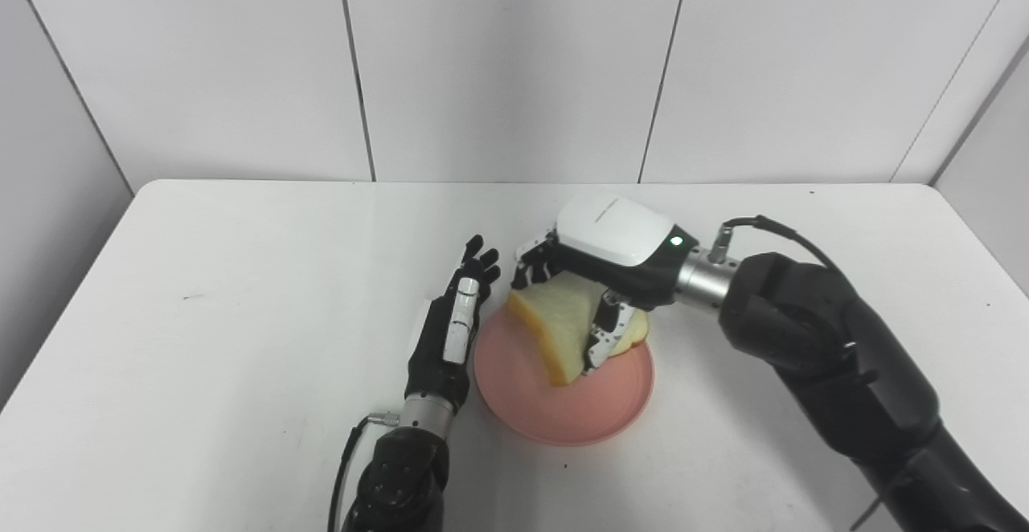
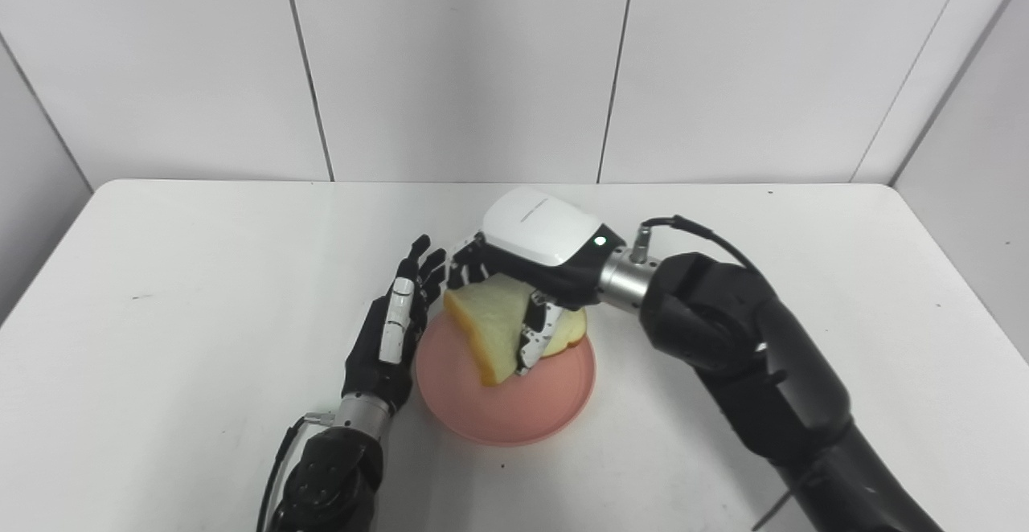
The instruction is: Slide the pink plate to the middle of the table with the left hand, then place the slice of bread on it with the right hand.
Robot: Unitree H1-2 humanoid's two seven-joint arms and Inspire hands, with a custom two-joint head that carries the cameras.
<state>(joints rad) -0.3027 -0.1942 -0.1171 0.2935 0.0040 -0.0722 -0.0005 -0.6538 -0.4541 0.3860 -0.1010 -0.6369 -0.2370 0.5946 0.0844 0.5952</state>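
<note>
The left hand [image 1: 450, 331] stands flat, fingers straight and empty, against the plate's [image 1: 555, 411] left rim, likely steadying it near mid-table. The right hand [image 1: 599, 275] grips the bread [image 1: 555, 331] tilted, its lower corner seemingly touching the plate, ready to be laid flat.

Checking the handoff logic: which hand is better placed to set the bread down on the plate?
The right hand. It already grips the bread slice tilted over the pink plate, so it likely only needs to lower and release. The left hand rests open beside the plate's left rim.
</note>
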